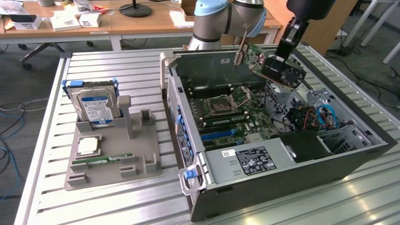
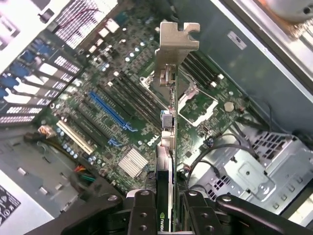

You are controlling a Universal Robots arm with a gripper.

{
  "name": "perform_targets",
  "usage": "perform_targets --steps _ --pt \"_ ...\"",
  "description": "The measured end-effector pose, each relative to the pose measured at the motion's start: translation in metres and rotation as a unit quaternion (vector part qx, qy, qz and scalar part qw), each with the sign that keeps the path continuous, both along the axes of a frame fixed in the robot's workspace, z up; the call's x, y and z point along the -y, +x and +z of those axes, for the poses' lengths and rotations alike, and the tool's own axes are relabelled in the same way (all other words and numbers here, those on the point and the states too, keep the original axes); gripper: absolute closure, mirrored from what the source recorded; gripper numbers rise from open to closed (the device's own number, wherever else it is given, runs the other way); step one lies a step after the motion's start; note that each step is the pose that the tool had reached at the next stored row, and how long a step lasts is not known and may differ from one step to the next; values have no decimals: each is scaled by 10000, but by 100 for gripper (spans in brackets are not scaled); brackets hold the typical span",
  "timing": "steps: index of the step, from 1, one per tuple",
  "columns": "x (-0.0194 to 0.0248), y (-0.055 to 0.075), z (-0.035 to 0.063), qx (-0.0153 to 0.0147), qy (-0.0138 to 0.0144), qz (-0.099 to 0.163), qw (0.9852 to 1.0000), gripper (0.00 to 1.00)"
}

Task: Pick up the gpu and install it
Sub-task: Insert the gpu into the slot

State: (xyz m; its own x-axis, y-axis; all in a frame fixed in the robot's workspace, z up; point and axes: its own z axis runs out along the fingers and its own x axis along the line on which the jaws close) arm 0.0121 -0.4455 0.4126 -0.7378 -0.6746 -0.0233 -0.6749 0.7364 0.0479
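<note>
A robot arm's gripper [image 1: 284, 52] holds the graphics card [image 1: 282, 71] in the air above an open computer case [image 1: 350, 159], its jaws clamped on the card's black cooler end. The card hangs tilted over the motherboard [image 1: 231, 117], its silvery bracket toward the case's back wall. From the wrist, the card [image 2: 177, 41] shows edge-on between the fingers [image 2: 142, 215], clear of the blue slot [image 2: 108, 110] below. A hard drive [image 1: 93, 105] and memory stick [image 1: 103, 160] sit in a grey holder [image 1: 112, 176] beside the case.
</note>
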Motion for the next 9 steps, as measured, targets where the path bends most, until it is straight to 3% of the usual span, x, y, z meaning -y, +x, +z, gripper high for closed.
perform_targets --steps 5,9 --pt "0 0 -2 0 0 433 9991 74" --pt "0 0 -4 0 0 785 9969 74"
